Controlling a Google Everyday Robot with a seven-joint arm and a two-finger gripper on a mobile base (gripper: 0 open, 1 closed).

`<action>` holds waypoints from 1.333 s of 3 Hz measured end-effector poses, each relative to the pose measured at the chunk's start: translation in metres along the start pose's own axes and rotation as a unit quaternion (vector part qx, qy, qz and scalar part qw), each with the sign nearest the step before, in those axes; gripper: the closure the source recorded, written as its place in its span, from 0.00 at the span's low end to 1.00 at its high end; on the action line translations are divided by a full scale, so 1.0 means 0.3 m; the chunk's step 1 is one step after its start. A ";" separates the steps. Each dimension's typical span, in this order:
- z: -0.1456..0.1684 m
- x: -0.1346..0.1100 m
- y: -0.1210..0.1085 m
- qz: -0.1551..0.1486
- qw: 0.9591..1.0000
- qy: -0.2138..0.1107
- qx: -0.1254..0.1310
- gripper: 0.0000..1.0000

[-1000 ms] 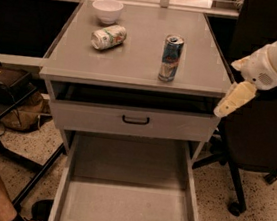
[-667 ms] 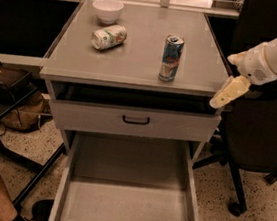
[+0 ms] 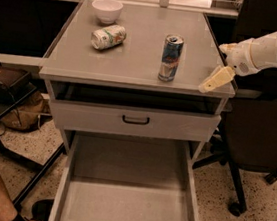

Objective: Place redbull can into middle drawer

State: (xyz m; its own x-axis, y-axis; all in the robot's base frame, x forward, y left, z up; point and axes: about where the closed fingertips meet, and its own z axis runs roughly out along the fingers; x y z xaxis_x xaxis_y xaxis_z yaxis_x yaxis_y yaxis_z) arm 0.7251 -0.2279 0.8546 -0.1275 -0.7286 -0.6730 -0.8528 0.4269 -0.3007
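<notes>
The redbull can (image 3: 170, 58) stands upright on the grey cabinet top (image 3: 134, 61), right of centre. It is slim, blue and silver with a silver top. The middle drawer (image 3: 127, 192) is pulled out wide below, with a bare flat grey floor. My gripper (image 3: 216, 79) comes in from the right on a white arm. It sits over the right edge of the cabinet top, about a can's width to the right of the redbull can, and holds nothing.
A white-and-green can (image 3: 107, 36) lies on its side at the back left of the top, next to a white bowl (image 3: 106, 10). A closed drawer front with a black handle (image 3: 136, 120) sits above the open drawer. A black office chair (image 3: 259, 132) stands to the right.
My gripper and arm have moved left, closer to the redbull can. The can and the drawer have not moved.
</notes>
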 end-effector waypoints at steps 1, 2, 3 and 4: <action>0.063 -0.020 -0.055 -0.002 1.000 -0.014 0.012 0.00; 0.124 -0.035 -0.069 -0.002 1.000 -0.023 0.006 0.00; 0.172 -0.060 -0.059 0.001 0.999 -0.030 -0.010 0.00; 0.163 -0.098 -0.033 0.018 0.998 -0.047 -0.041 0.00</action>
State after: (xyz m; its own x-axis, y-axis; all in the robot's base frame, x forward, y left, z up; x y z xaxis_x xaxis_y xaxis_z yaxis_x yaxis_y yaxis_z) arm 0.7620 -0.1845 0.8442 -0.1142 -0.6591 -0.7434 -0.8880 0.4032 -0.2210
